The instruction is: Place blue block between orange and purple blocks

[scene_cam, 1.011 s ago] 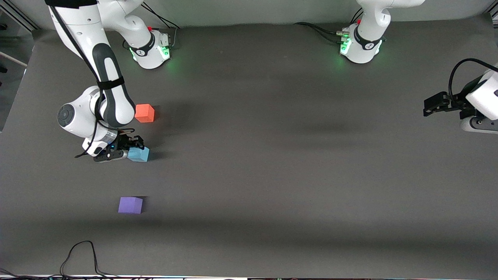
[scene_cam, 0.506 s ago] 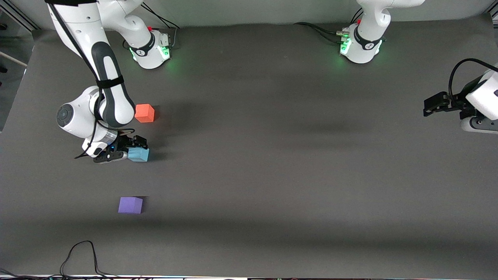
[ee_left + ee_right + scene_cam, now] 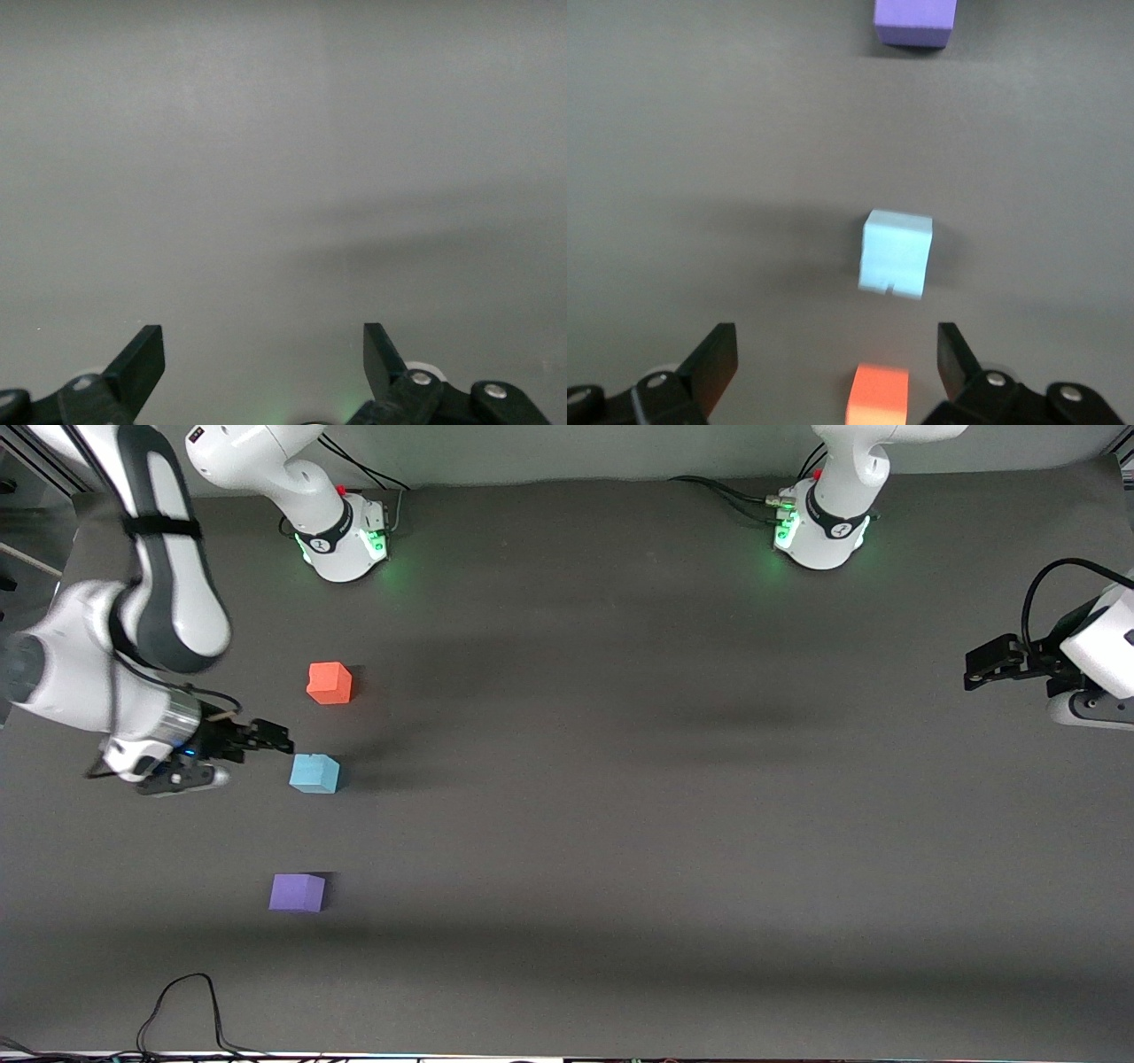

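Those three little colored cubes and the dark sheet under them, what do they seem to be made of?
The blue block, orange block and purple block look like matte foam or soft plastic: flat color, no shine, slightly rounded edges. Painted wood cannot be ruled out. The table cover looks like dull dark gray fabric or rubbery mat, smooth, seamless and without reflections.

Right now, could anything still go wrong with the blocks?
Probably little. The blue block sits free on the table between the orange block and the purple block. The open right gripper is well above it, so a careless swing is unlikely to nudge it out of line. The left gripper waits open at its end.
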Tool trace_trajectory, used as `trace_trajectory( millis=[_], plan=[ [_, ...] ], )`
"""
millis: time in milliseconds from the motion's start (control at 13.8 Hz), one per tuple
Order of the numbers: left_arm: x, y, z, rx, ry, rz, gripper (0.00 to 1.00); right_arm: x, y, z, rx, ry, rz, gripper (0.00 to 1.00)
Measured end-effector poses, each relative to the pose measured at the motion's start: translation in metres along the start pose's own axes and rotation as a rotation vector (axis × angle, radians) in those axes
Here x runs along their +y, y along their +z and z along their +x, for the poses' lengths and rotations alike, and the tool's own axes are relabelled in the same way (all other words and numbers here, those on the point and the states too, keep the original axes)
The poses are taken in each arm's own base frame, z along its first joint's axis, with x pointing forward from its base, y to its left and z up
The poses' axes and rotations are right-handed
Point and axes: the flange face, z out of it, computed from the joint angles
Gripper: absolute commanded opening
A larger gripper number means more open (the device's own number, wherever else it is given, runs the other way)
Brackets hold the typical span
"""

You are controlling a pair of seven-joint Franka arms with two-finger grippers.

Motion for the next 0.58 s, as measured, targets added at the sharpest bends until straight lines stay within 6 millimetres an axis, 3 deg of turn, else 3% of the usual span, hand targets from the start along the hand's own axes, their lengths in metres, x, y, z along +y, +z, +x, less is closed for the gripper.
trace_trajectory(
  millis=[144, 289, 433, 578],
  plan=[
    [0.0, 0.0, 0.0, 0.001, 0.0, 0.0, 1.0, -0.014, -0.066, -0.003, -0.001, -0.002, -0.007, 1.0],
    [0.0, -0.001, 0.001, 0.008, 0.001, 0.001, 1.0, -0.03, -0.113, -0.012, 0.01, -0.001, -0.028, 1.0],
    [0.0, -0.001, 0.001, 0.012, 0.004, 0.001, 1.0, -0.047, -0.149, -0.028, 0.051, -0.009, -0.046, 1.0],
    [-0.001, -0.001, 0.001, 0.013, 0.025, 0.002, 1.0, -0.054, -0.172, -0.047, 0.083, -0.01, -0.061, 1.0]
  ],
)
